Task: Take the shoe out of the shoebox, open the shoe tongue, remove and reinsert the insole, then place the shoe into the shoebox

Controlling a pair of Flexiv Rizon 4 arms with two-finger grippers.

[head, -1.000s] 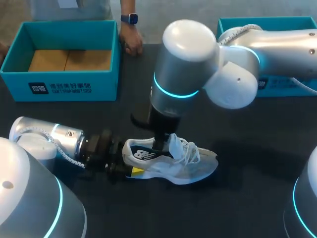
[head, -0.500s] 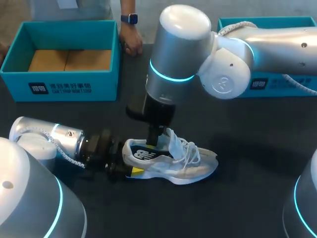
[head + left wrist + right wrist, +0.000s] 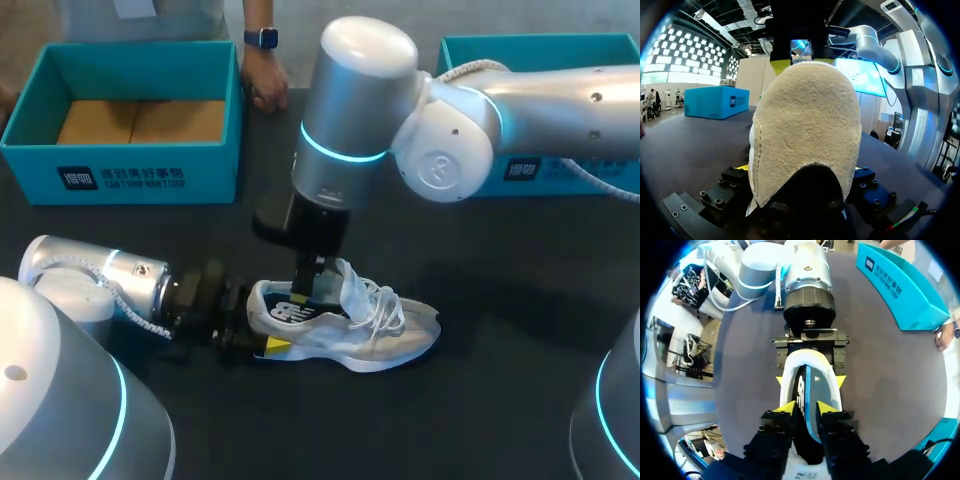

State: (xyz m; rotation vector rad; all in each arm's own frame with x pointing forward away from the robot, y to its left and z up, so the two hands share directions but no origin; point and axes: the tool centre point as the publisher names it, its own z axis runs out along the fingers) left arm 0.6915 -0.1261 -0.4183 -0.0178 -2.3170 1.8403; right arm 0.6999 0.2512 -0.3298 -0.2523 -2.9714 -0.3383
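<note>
Lowered the right gripper [image 3: 305,290] a little and swung its arm leftward over the last second; left the shoe [image 3: 350,330] where it lay. Standing upright on the dark surface [image 3: 520,300], out of the shoebox [image 3: 210,175] and well apart from it, toe toward my right. Holding the heel with the left gripper [image 3: 258,330], jaws pressed against it from both sides. Hanging the right gripper over the collar, down at the opening beside the raised tongue [image 3: 352,285]; cannot tell whether it pinches anything or stands free.

Judging by looks: light, with a soft mesh upper that gives under pressure and loose laces [image 3: 385,305] apt to snag. Firmer at the heel and sole, so best gripped there, as now. Expect a thin, floppy insole, probably snug inside; better taken at its heel edge and peeled upward than dragged flat.

Noting a logo on the insole, white print on the shoebox wall, and more print on a second blue box [image 3: 545,42] at far right; not reading any of it off. Seeing also a hand [image 3: 265,90] resting at the surface's far edge, just beside the shoebox
</note>
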